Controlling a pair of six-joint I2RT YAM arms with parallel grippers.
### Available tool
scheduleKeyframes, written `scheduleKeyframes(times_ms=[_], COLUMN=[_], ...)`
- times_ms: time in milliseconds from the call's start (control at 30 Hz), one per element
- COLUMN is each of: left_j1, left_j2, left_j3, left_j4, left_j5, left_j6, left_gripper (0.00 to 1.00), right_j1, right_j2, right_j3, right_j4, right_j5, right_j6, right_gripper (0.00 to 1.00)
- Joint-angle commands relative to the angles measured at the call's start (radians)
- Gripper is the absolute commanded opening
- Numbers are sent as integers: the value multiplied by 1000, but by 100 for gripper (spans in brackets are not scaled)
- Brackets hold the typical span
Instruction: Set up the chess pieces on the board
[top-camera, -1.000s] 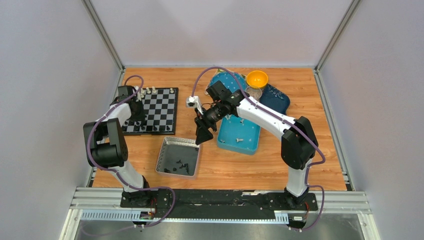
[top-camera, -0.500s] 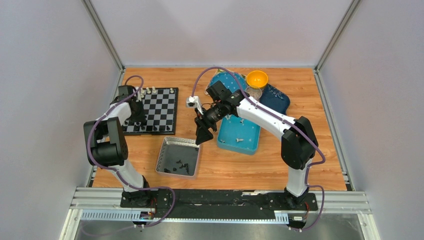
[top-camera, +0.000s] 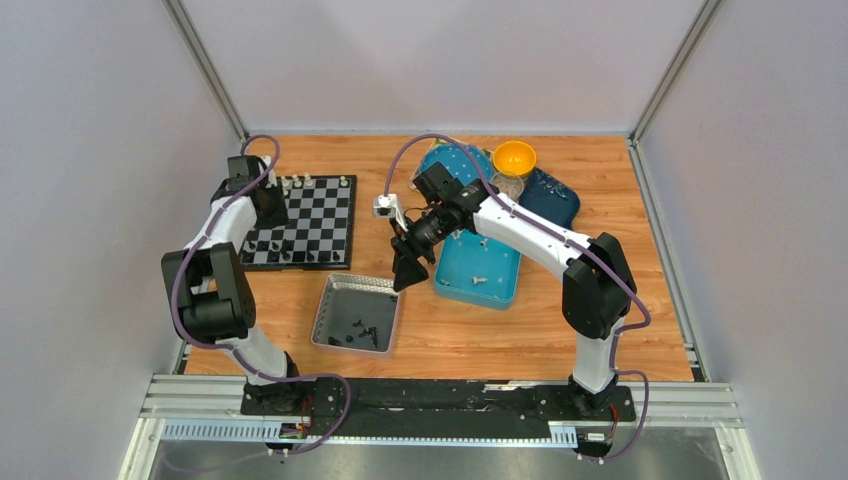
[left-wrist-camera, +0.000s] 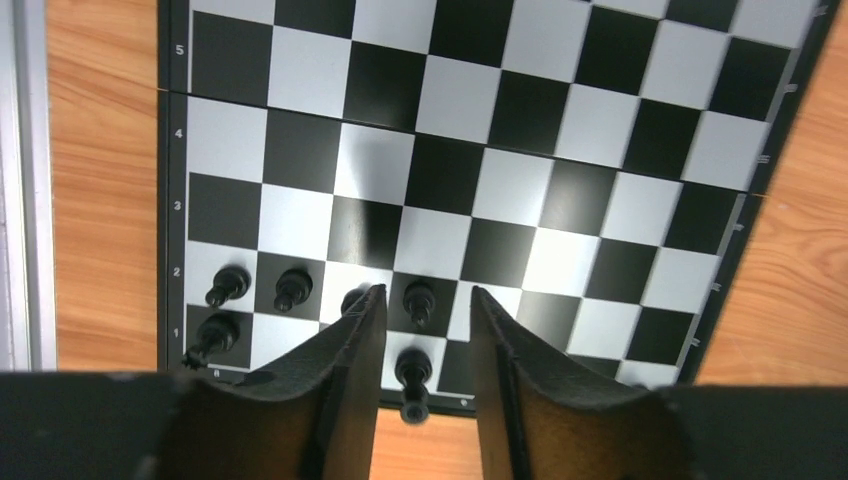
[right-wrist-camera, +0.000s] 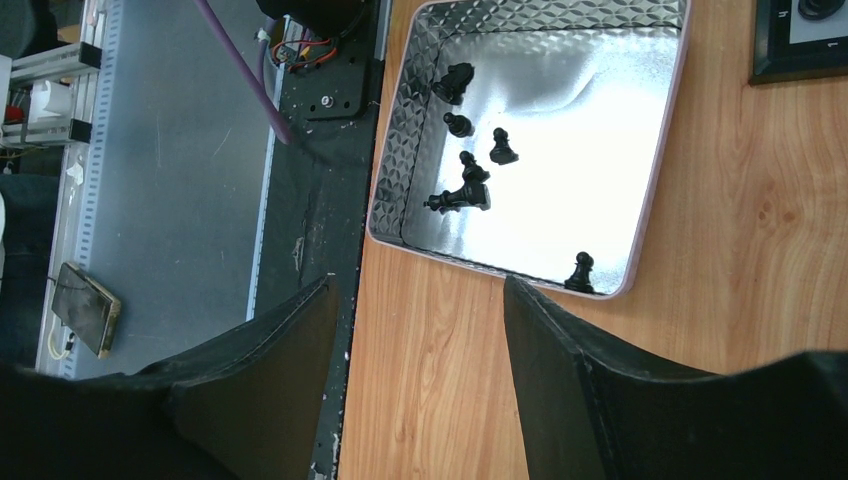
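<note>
Shows the board flat on the left part of the counter. Has black chess pieces standing on rows 1 and 2 at its near edge and cream chess pieces along the far edge. Puts the left hand above the board's left side, fingers apart, nothing clamped, 2 black pieces visible on the board through the gap. Puts the right hand over bare counter just beside the silver tray, fingers apart, holding nothing. Finds more black pieces loose inside that tray, which sits near the board's near-right corner, not touching it. Lists a blue tray and an orange bowl further right.
</note>
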Motion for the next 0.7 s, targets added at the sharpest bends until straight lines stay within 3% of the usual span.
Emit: scheduleKeyframes(times_ms=[0,133,167,200,233,300,433,667], left_j1=[-7,7,18,30,42,71,73,73], left_j2=[-144,-303,-332,-366,-432,-496,-653,-842], left_j3=[44,-43,-66,-89,-148,-208,-334,-405], left_j4=[-23,2,10,25,37,80,79,-107], left_j5=[46,72,83,87,107,233,318,256], left_j6=[3,-48,-89,-124,-161,-241,-328,-347], left_gripper=[50,68,74,90,92,92,91,91], right_j1=[4,20,24,30,47,64,122,194], right_j2=[9,8,9,14,19,45,109,173], right_j3=[26,17,18,20,29,44,100,97], right_j4=[-23,-36,-45,-59,-84,-96,-116,103], right_j5=[-74,-121,-125,-125,-111,-80,27,182], right_j6=[-137,-305,-347,-440,-479,-555,-585,-325], right_gripper=[65,65,64,64,64,64,64,62])
